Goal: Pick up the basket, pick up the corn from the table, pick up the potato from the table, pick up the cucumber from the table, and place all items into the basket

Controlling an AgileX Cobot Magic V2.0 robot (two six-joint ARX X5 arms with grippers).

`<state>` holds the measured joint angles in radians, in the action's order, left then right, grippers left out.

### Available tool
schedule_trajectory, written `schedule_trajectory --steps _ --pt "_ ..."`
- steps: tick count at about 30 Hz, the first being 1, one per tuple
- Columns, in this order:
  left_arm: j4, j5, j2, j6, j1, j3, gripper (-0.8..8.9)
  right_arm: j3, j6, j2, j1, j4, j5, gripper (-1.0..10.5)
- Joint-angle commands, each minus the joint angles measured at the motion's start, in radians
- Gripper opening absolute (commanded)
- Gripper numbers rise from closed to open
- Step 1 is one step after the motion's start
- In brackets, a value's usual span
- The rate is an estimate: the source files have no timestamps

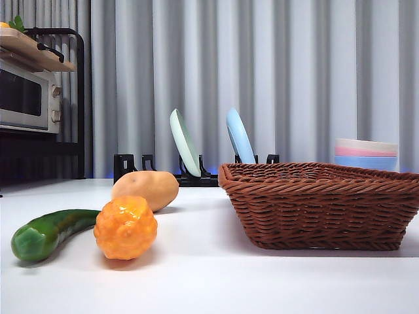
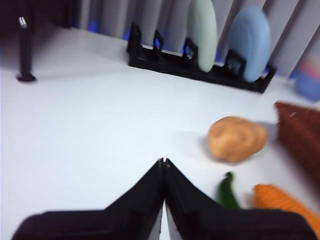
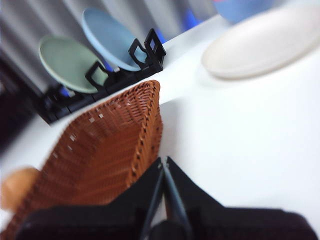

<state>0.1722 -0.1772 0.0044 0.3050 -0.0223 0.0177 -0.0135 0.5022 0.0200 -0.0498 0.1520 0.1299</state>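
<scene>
The brown wicker basket (image 1: 321, 204) stands on the white table (image 1: 209, 281) at the right and holds nothing I can see. The bumpy orange corn (image 1: 126, 227) lies at the front left, the dark green cucumber (image 1: 47, 232) beside it, the tan potato (image 1: 145, 189) behind them. My left gripper (image 2: 163, 161) is shut and empty, above the table short of the potato (image 2: 236, 138), cucumber (image 2: 227, 192) and corn (image 2: 282, 200). My right gripper (image 3: 163, 160) is shut and empty beside the basket's rim (image 3: 150, 120). Neither arm shows in the front view.
A black dish rack (image 1: 163, 171) at the back holds a green plate (image 1: 185, 142) and a blue plate (image 1: 240, 135). Stacked bowls (image 1: 366, 154) stand behind the basket. A microwave (image 1: 26, 98) sits on a shelf at the far left. A white plate (image 3: 262, 40) lies beyond the basket.
</scene>
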Motion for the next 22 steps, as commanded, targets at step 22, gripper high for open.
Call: schedule_trajectory --steps 22 --pt "0.031 -0.103 0.273 -0.111 0.003 0.290 -0.09 -0.299 -0.111 0.332 0.002 -0.001 0.001 -0.1"
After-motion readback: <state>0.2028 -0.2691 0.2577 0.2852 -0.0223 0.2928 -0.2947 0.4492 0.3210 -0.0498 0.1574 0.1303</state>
